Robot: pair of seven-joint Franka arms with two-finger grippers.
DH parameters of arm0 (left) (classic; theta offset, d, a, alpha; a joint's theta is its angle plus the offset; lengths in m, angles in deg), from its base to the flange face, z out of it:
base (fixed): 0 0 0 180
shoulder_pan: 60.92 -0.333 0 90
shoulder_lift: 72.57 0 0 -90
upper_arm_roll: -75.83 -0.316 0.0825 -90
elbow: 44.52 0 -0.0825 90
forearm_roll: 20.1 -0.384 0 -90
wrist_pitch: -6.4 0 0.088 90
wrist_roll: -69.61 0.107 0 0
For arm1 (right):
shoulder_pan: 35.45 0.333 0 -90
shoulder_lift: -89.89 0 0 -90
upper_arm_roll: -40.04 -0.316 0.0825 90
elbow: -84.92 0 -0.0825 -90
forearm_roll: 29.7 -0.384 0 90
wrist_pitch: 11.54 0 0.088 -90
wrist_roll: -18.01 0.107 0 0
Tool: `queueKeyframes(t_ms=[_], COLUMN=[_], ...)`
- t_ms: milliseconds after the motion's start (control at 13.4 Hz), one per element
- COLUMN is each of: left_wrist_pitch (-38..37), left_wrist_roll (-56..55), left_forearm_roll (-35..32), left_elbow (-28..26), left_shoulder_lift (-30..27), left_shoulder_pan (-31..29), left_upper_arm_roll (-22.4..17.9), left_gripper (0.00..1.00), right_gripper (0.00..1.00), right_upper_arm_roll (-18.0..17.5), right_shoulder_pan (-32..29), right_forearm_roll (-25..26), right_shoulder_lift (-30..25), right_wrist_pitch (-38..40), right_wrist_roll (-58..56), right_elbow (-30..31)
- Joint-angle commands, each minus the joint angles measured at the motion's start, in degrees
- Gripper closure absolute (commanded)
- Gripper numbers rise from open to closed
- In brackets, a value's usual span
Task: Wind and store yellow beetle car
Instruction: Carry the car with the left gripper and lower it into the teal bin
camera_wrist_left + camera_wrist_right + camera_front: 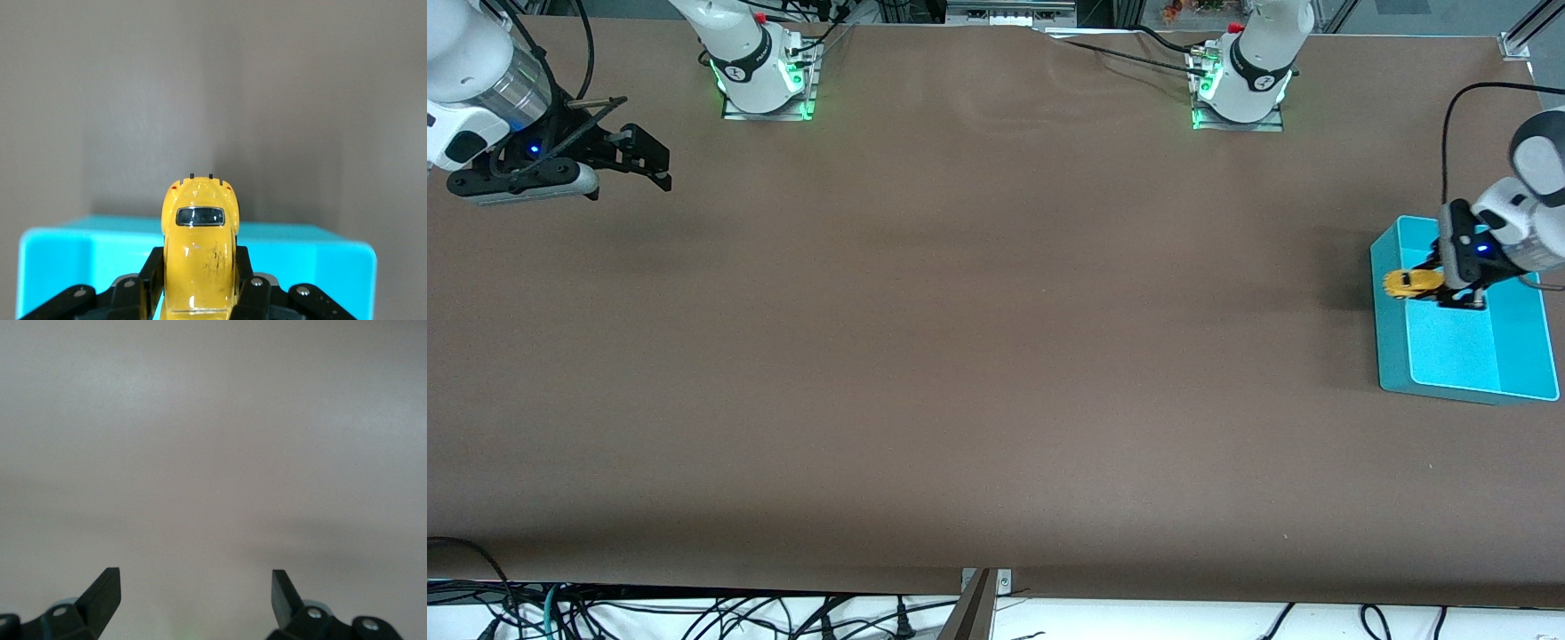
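Big brown table (978,356) filled nearly the whole front view, with cables dangling along the bottom edge. A teal bin (1392,351) sat at the middle right of the frame, at the left arm's end of the table. The left gripper (1430,283) hung over the bin's upper corner, fingers (250,290) pinching the little yellow car (1409,283) by its sides, tail poking out past the rim. In the upper left of the frame the right gripper (660,167) waited above bare table, fingers (103,590) spread wide with nothing between them.
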Motion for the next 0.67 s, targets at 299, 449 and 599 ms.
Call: queueKeyframes(t_ms=[299, 449, 599], left_wrist_pitch=[-1.0, -0.8, -0.2], left_wrist_roll=[11.4, 12.9, 13.2], left_forearm_roll=[-0.5, -0.4, -0.5], left_elbow=[9.3, 10.8, 12.1], left_shoulder_lift=[12.3, 15.2, 18.2], left_shoulder_pan=[-8.1, -8.1, -8.1], left_upper_arm_roll=[0.9, 0.9, 0.9], left_gripper=[0.93, 0.92, 0.92], right_gripper=[0.00, 0.00, 0.00], right_upper_arm_roll=[-1.0, -1.0, -1.0], right_shoulder_pan=[-0.2, -0.2, -0.2], right_forearm_roll=[-0.9, -0.9, -0.8], right_shoulder_lift=[0.3, 0.3, 0.3], right_wrist_pitch=[0.7, 0.6, 0.6], right_wrist_roll=[0.7, 0.7, 0.7], right_elbow=[-1.2, -1.2, -1.2])
